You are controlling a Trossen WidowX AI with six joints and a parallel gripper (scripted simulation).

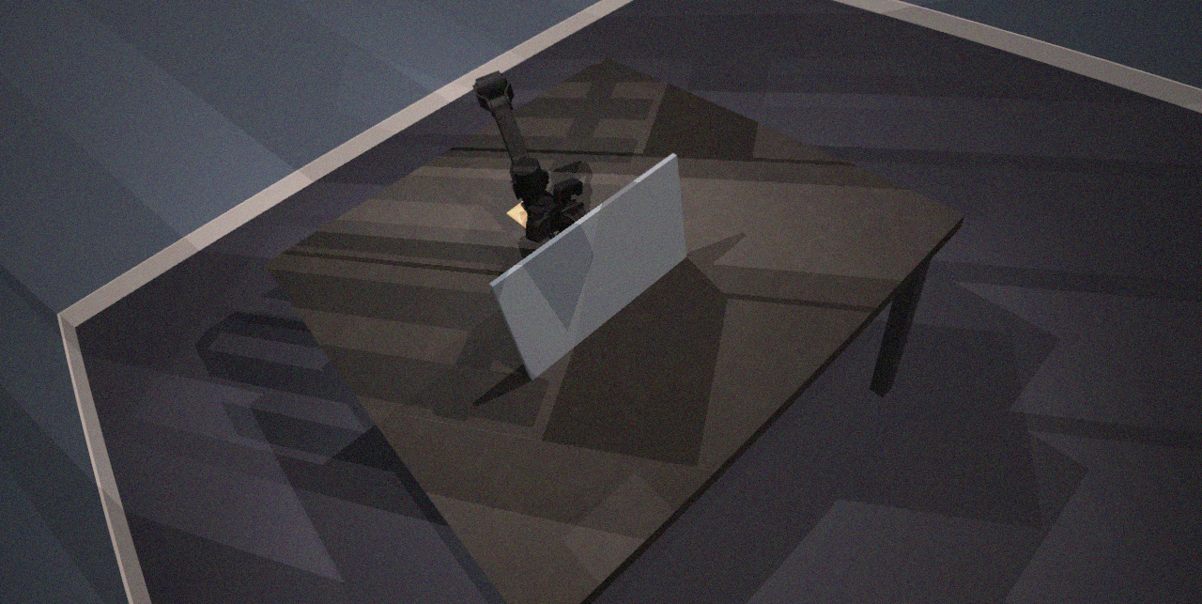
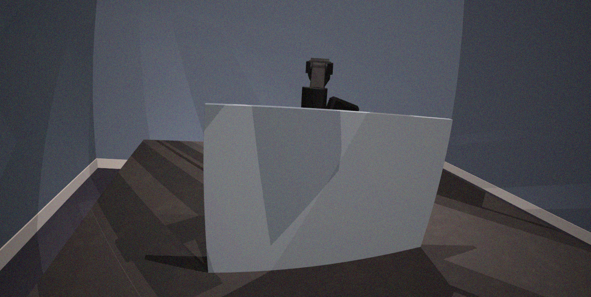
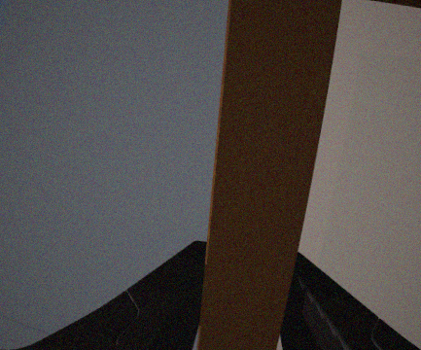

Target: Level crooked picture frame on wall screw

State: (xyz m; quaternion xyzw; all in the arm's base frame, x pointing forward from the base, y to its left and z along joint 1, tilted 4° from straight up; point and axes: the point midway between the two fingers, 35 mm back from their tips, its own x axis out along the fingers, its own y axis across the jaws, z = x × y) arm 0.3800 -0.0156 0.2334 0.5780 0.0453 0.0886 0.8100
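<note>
- One arm (image 1: 510,133) (image 2: 317,76) reaches to the hidden side of an upright panel (image 1: 634,251) (image 2: 380,162) in the top view; the gripper (image 1: 554,220) (image 3: 244,261) sits close against it. Pulling away while lifting could unhook the strip from the screw.
- Exterior: the panel hides claw and frame, so tilt can't be judged here; a wrong-way shift could worsen it.
- Wrist: the claw is clamped on the picture frame's (image 3: 268,146) brown side rail. Too small a lift may drag the notches; uneven release may swing it. No container shows in any view.
</note>
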